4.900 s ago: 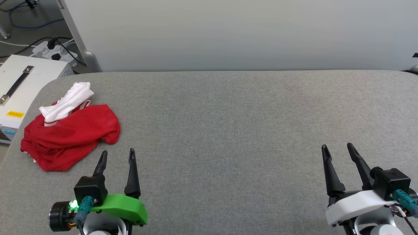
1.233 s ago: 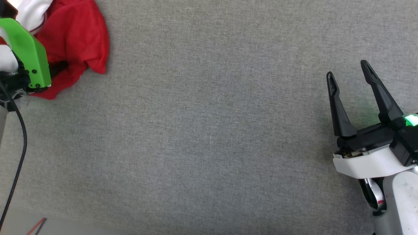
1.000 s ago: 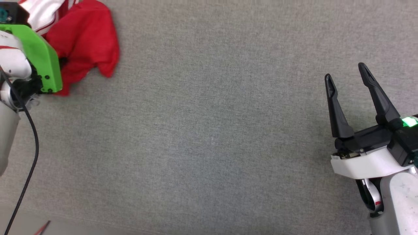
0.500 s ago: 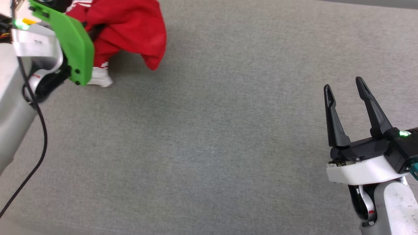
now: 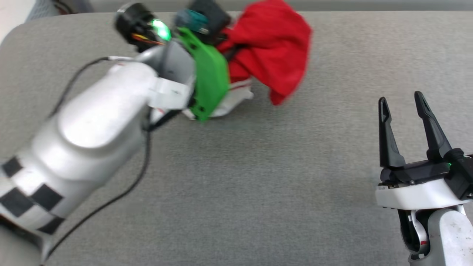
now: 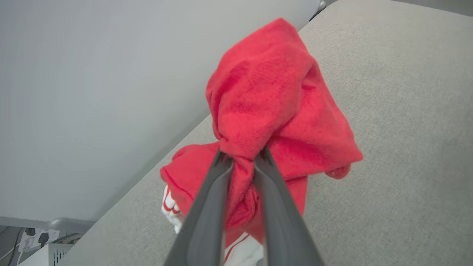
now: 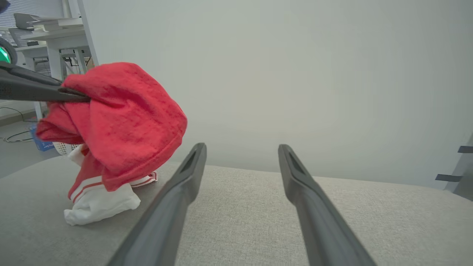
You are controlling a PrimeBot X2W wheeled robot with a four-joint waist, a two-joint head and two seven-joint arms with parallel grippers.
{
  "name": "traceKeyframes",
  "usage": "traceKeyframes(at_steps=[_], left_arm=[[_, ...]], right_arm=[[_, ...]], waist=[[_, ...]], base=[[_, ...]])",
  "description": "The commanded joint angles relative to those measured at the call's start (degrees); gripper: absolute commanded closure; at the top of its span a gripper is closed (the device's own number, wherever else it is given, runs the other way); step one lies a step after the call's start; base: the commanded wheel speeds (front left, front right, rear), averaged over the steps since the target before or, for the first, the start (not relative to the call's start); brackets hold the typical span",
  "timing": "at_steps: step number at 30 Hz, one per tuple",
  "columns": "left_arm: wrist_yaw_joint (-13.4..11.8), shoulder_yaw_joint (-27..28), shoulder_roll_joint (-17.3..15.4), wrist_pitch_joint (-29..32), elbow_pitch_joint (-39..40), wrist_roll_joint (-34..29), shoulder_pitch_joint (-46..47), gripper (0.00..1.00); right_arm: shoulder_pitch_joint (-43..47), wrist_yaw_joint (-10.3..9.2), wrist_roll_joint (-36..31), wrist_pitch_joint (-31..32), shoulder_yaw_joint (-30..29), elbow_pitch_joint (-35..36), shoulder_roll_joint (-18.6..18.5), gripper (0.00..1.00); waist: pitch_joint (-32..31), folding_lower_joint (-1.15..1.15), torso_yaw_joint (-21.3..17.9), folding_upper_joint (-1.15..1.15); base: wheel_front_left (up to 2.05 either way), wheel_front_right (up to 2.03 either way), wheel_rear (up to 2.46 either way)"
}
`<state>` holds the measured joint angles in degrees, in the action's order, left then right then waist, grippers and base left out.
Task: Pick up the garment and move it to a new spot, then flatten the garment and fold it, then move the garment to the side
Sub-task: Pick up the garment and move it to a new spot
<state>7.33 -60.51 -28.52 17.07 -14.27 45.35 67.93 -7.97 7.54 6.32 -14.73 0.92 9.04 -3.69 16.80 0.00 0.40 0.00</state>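
The red garment point(image 5: 273, 55) hangs bunched from my left gripper point(image 6: 243, 157), which is shut on a pinch of its red fabric. Its white sleeve with striped trim point(image 5: 236, 101) trails on the grey table point(image 5: 258, 184) below. In the right wrist view the garment point(image 7: 122, 122) is lifted at the left, with the left gripper's fingers point(image 7: 40, 90) clamped on it and the white sleeve point(image 7: 99, 205) resting on the table. My right gripper point(image 5: 404, 103) stands open at the lower right, well apart from the garment, with nothing between its fingers point(image 7: 173, 207).
The grey padded table point(image 7: 332, 221) spreads wide between the two arms. A pale wall panel point(image 7: 295, 74) runs along its far edge. A power strip and cables point(image 6: 35, 236) lie on the floor beyond the table's left end. My left forearm point(image 5: 92, 129) crosses the left of the head view.
My left gripper has carried the garment up and to the right, toward the table's middle, with the white sleeve dragging below. The head camera has shifted. The right gripper stays open in place.
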Motion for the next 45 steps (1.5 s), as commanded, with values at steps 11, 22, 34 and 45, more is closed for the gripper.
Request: traceKeyframes(at_steps=[11, 22, 34, 45], left_arm=[[0.15, -11.68, 14.77, -5.09, -3.21, -0.30, -2.49, 1.00], [0.15, -12.83, 19.00, 3.85, -2.87, -9.85, -19.42, 1.00], [0.15, -12.57, 20.17, -10.23, -5.40, -9.65, -18.57, 0.00], [-7.76, -3.44, 17.55, -27.81, -6.57, -10.41, -19.55, 0.00]], right_arm=[[1.39, -0.05, -0.45, -0.27, -3.50, 1.07, 0.72, 0.00], [-0.38, -0.05, 0.14, -0.27, -4.00, 1.06, 0.79, 0.00], [0.61, -0.05, -0.58, -0.27, -4.53, -0.26, 0.80, 0.00], [4.23, -0.05, -1.01, -0.27, -4.47, -0.86, 0.80, 0.00]], waist=[[1.79, 0.00, -6.95, 0.00], [5.80, 0.00, -8.11, 0.00], [2.13, 0.00, -5.68, 0.00], [-5.63, 0.00, -1.96, 0.00]], base=[[0.00, 0.00, 0.00], [0.00, 0.00, 0.00], [0.00, 0.00, 0.00], [0.00, 0.00, 0.00]])
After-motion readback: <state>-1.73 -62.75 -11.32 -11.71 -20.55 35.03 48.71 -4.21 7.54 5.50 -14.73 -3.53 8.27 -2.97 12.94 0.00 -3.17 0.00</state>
